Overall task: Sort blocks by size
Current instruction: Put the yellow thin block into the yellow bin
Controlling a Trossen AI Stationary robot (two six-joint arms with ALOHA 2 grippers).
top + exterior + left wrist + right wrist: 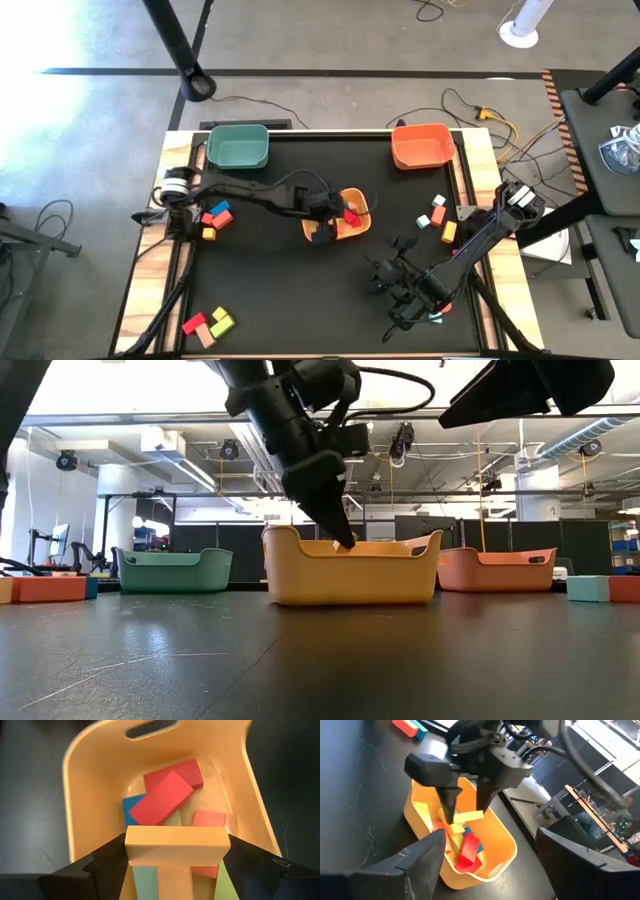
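A yellow bar block (176, 845) hangs in my left gripper (328, 218), which is shut on it and reaches down into the yellow bin (362, 222) at the table's middle. In the low view the bin's wall (350, 572) hides the block. Red blocks (162, 797) and a blue one (131, 805) lie on the bin's floor below it. My right gripper (385, 272) hovers open to the right of the bin, nearer the table's front, with nothing between its fingers (425, 857). My left gripper pinches the yellow bar by its two short ends (135, 846) between its two fingers. The fingers (447, 802) come from above, pointing down into the bin. The bar hangs level between them, above the blocks on the bin's floor.
A green bin (238, 147) stands at the far left and an orange bin (422, 146) at the far right. Loose blocks lie at the left edge (215, 218), the near left corner (208, 325) and the right side (438, 215).
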